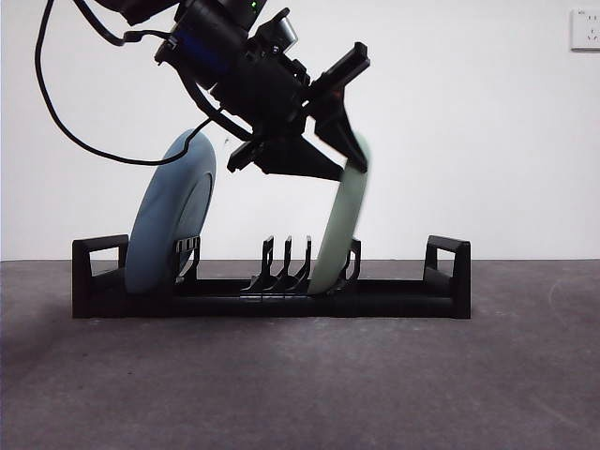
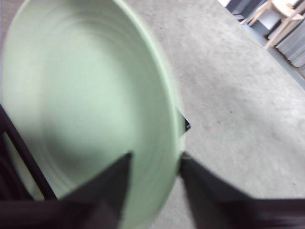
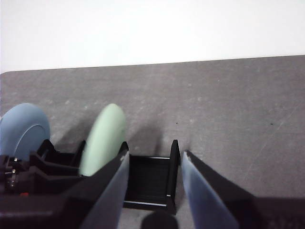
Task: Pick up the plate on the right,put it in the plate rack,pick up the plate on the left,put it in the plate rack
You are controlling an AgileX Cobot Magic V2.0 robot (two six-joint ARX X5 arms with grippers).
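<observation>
The black plate rack (image 1: 441,281) stands across the middle of the table. A blue plate (image 1: 169,225) stands on edge in the rack's left end. A pale green plate (image 1: 339,234) stands tilted in a slot right of the middle prongs. My left gripper (image 1: 342,141) comes down from the upper left and is opening around the green plate's top rim. The left wrist view shows that rim between the jaws of the left gripper (image 2: 156,160), with the green plate (image 2: 86,95) filling the left of the picture. My right gripper (image 3: 155,155) hangs open and holds nothing, back from the rack (image 3: 147,181), the green plate (image 3: 102,138) and the blue plate (image 3: 21,129).
The table top (image 1: 300,384) is dark grey, with a white wall behind. A black cable (image 1: 56,112) loops down from the left arm. A wall socket (image 1: 584,28) sits at the top right. Pale furniture (image 2: 281,14) stands beyond the table in the left wrist view.
</observation>
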